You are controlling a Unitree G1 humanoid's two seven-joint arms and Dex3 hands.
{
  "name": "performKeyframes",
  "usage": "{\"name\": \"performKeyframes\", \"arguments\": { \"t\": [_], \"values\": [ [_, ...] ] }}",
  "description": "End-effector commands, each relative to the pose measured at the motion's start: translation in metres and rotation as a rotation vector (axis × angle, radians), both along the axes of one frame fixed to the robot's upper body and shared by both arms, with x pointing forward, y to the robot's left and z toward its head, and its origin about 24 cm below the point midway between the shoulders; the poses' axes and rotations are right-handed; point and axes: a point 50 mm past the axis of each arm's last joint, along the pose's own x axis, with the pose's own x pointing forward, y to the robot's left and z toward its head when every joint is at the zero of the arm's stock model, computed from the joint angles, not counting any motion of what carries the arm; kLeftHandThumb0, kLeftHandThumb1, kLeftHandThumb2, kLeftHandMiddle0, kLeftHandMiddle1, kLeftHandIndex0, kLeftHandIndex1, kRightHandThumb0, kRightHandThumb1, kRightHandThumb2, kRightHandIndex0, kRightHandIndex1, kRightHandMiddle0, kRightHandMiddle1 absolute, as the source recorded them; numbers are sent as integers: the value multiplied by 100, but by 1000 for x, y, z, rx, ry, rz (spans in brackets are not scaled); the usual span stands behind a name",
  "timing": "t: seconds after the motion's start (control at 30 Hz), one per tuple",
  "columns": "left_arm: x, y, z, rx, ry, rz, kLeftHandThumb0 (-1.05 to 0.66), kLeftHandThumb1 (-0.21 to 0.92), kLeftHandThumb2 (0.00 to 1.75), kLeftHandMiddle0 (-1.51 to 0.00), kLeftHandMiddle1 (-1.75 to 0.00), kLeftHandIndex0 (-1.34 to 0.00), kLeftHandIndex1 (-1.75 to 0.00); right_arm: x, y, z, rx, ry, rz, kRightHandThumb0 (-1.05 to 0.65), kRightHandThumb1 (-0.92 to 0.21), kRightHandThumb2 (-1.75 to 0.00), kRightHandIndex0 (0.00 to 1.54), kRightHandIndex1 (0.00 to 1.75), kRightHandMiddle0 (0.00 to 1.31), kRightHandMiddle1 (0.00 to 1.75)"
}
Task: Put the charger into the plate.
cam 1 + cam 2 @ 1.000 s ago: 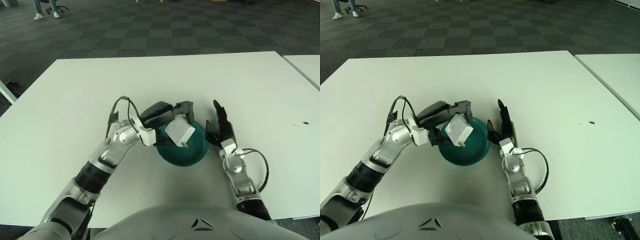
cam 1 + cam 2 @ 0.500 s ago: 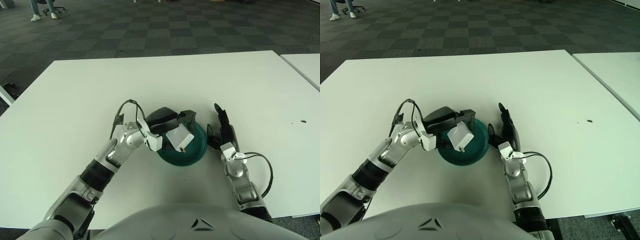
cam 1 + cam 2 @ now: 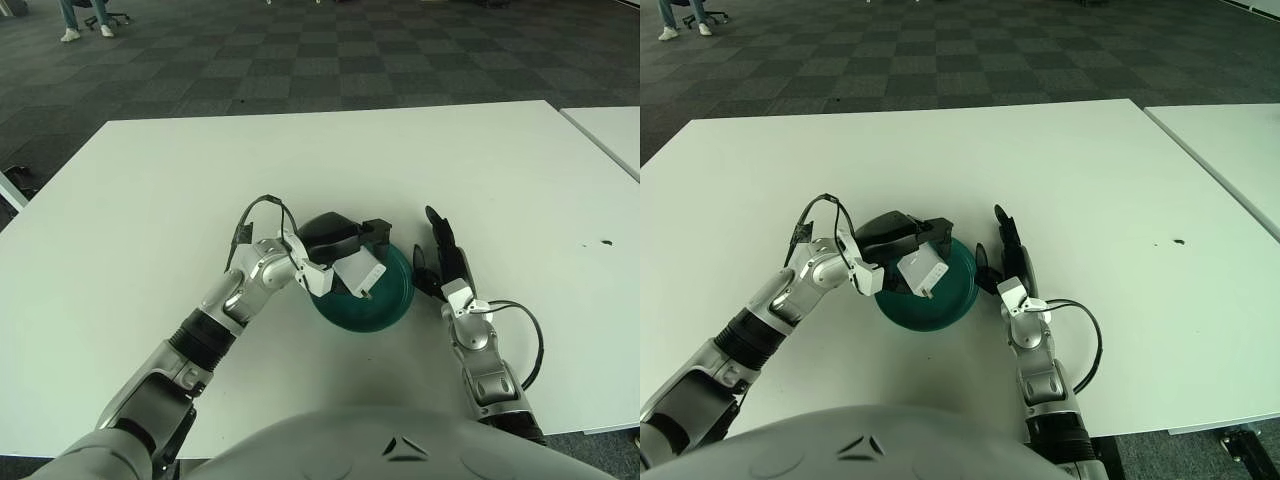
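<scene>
The floor (image 3: 330,60) behind fills the top of the view: dark grey carpet tiles laid in a checkered pattern, with a person's legs and white shoes (image 3: 92,22) at the far left corner beside the wheeled base of a chair. In front of it spreads the tabletop (image 3: 150,200), a broad, smooth, matte white rectangle, and the corner of a second white table (image 3: 612,125) sits just apart at the right. A small dark speck (image 3: 604,242) marks the tabletop near its right edge.

The robot's left arm (image 3: 205,335), a silver metal tube with a ribbed black sleeve and a looping black cable, reaches in from the lower left. The right arm (image 3: 485,365) is shorter in view, also silver, with its own cable loop.

The plate (image 3: 385,305) is round, deep teal and glossy, with a shallow raised rim, resting near the middle of the tabletop. The left hand (image 3: 335,250) hangs over the plate's left part, its black fingers clamped on the charger (image 3: 359,274), a small white rounded block with short metal prongs, tilted above the plate's inside. The right hand (image 3: 440,255) stands just right of the plate's rim, its dark fingers straight and spread, holding nothing.
</scene>
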Motion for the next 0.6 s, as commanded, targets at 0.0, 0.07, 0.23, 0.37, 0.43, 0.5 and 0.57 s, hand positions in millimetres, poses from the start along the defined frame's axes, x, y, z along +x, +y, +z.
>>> {"name": "performKeyframes", "arguments": {
  "t": [0.0, 0.07, 0.23, 0.37, 0.43, 0.5, 0.57],
  "values": [
    [4, 1, 0, 9, -9, 29, -38, 81, 61, -54, -175, -33, -167, -13, 2, -34, 151, 171, -16, -92, -92, -96, 8, 0, 0, 13],
    [4, 1, -1, 11, -8, 34, -37, 87, 49, -45, -175, -31, -165, -12, 2, -37, 195, 176, -24, -92, -92, -93, 7, 0, 0, 14],
    [5, 3, -4, 71, -46, 52, -66, 91, 47, -34, -127, -20, -137, -8, 2, -43, 284, 166, -64, -90, -92, -87, 7, 0, 0, 16],
    [6, 4, -3, 128, -109, 60, -82, 92, 58, -32, -92, -14, -118, -6, 2, -44, 266, 135, -66, -87, -92, -84, 6, 0, 0, 20],
    [6, 4, -2, 137, -127, 68, -86, 92, 64, -31, -79, -12, -112, -6, 1, -44, 245, 113, -61, -86, -92, -83, 6, 0, 0, 20],
    [6, 4, -2, 134, -132, 79, -89, 92, 69, -30, -66, -10, -106, -6, 1, -45, 213, 91, -54, -85, -92, -83, 6, 0, 0, 20],
    [7, 5, -2, 125, -134, 94, -92, 92, 73, -30, -57, -9, -102, -8, -1, -44, 163, 65, -44, -85, -92, -84, 6, 0, 0, 19]
  ]
}}
